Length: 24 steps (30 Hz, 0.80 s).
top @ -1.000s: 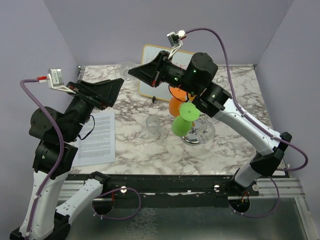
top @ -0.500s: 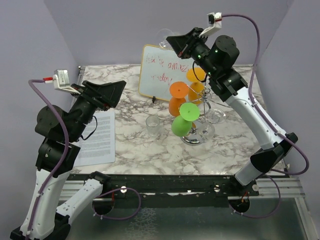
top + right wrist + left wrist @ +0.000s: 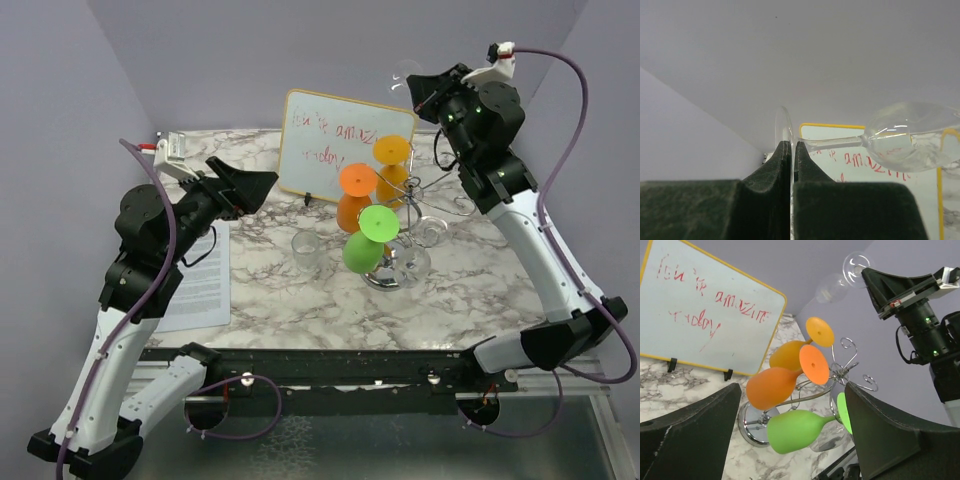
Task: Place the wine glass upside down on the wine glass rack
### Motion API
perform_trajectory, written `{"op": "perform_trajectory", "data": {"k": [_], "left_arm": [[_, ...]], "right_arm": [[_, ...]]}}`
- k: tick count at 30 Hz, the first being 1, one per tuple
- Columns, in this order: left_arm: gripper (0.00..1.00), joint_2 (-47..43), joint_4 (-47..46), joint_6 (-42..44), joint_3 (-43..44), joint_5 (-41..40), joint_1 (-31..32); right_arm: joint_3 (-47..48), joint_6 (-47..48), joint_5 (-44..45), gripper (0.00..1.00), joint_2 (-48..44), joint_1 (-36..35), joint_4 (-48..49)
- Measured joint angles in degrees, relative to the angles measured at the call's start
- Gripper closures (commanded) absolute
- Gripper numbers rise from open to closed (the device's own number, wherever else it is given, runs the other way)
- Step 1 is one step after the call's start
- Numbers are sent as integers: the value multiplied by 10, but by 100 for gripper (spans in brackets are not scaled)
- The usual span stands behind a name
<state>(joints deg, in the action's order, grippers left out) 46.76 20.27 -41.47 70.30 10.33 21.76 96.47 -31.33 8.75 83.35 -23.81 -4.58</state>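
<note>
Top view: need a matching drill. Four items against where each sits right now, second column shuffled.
Items:
1. clear wine glass
2. green glass
3. whiteboard
4. sheet of paper

Places:
A. flat on the table, left side
B. hung on the rack
C. up in the air, foot pinched in the right tool
D. propped upright behind the rack

Pairs: 1-C, 2-B, 3-D, 4-A
</note>
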Motion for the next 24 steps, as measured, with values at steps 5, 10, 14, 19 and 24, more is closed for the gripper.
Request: {"op": "perform_trajectory", "data": {"k": [5,10,14,19,24], "left_arm": [[15,7,8,0,-16,16,0],[15,8,10,-1,-28,25,0],[15,8,12,-3,-32,30,0],[15,8,16,-8,-35,37,0],[15,8,19,-9,-37,38,0]], "right_arm": [[-54,-25,49,99,-56,0,-5],[-95,-63,81,99,-97,0,-21],[-113,-99,86,99,-116,2,-37],[-135,-147,78,99,-139,10,-63],[-135,-188,61,99,-144,20,-86]]}}
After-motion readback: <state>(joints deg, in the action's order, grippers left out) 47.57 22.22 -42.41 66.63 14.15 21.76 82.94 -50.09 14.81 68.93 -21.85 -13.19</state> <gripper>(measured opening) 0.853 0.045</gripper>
